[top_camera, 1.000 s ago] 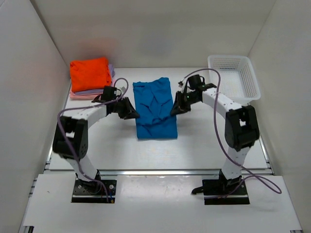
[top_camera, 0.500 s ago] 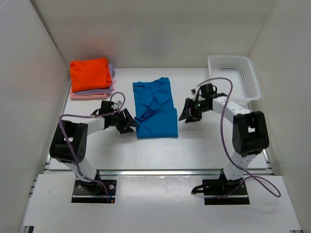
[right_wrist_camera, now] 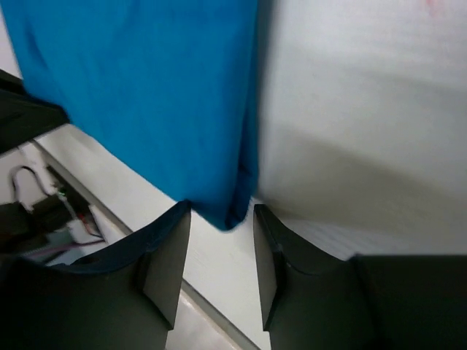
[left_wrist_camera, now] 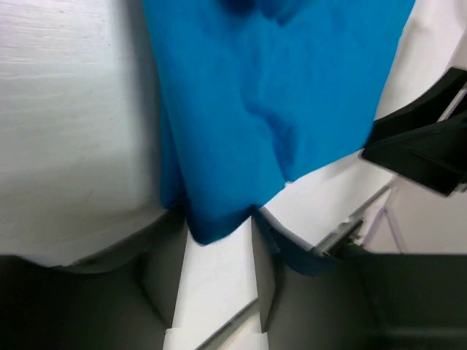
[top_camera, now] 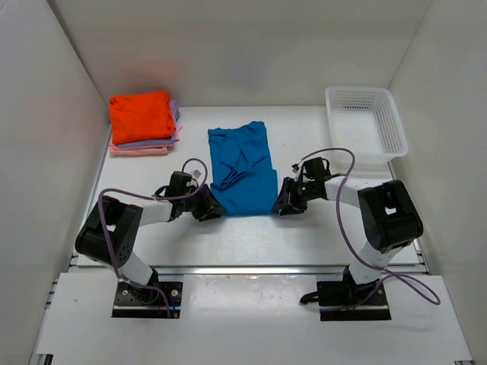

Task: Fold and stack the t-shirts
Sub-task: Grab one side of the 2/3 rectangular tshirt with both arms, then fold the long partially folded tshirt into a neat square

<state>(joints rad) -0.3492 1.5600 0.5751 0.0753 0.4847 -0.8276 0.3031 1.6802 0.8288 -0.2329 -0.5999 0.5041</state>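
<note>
One bright blue t-shirt (top_camera: 242, 171), soft creased cloth in a long narrow rectangle, lies in the middle of the smooth white table (top_camera: 319, 228). Three folded tees sit stacked at ten o'clock: the orange tee (top_camera: 141, 114) on top, the lavender tee (top_camera: 156, 141) under it, the pink tee (top_camera: 137, 150) lowest. My left claw (top_camera: 207, 207) is spread around the shirt's seven-o'clock corner and my right claw (top_camera: 283, 204) around its five-o'clock corner, neither pinching the cloth. One white plastic mesh basket (top_camera: 365, 122) stands at two o'clock.
</note>
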